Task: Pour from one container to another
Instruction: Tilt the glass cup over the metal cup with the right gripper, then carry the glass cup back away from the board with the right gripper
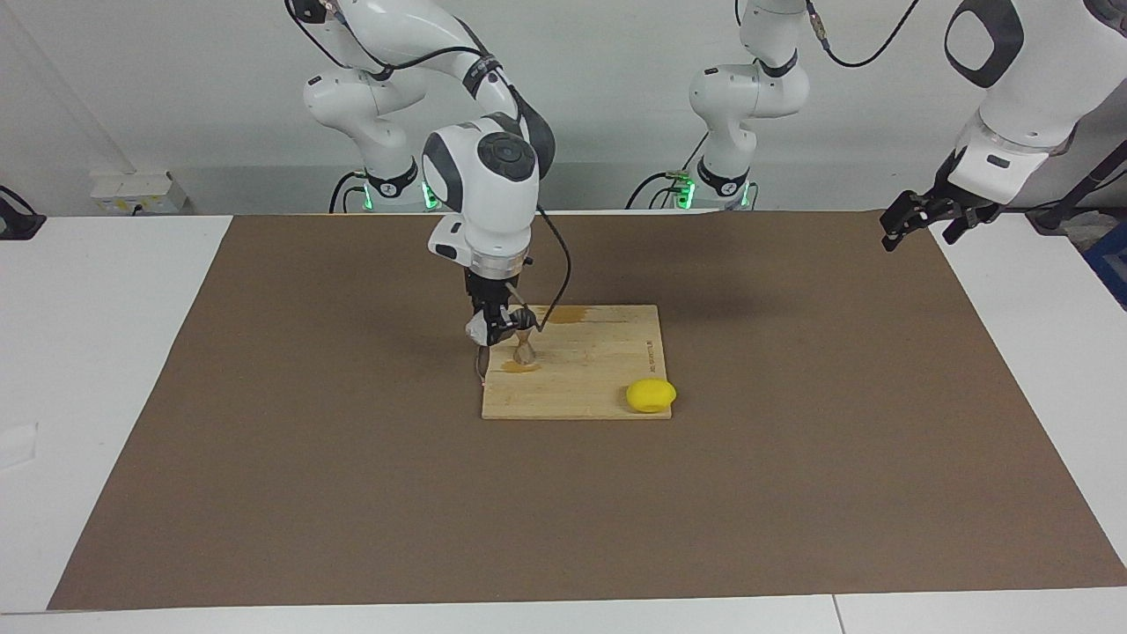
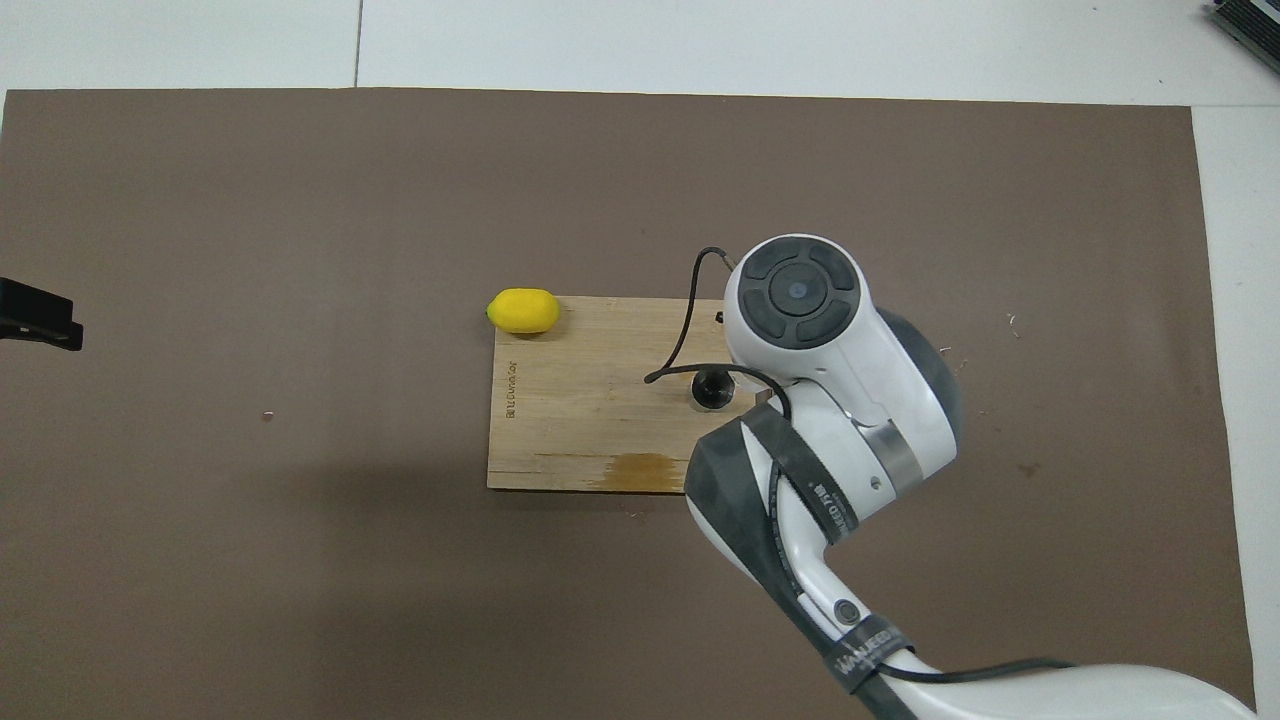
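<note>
1. Cup [image 1: 478,330] held in right gripper [image 1: 495,328], tilted, up in the air over the board's [image 1: 607,352] edge at the right arm's end; fingers closed on its wall.
2. Jigger [image 1: 524,350] upright on the board, just beside and below the cup; its open top shows in overhead view [image 2: 713,386].
3. Wet amber patch on the board around the jigger's foot; another stain [image 2: 645,466] at the board's edge nearest the robots.
4. Lemon [image 1: 651,394] on the board's corner farthest from the robots, toward the left arm's end.
5. Left gripper [image 1: 917,218] waits in the air over the mat's [image 1: 352,493] edge; fingers open.
</note>
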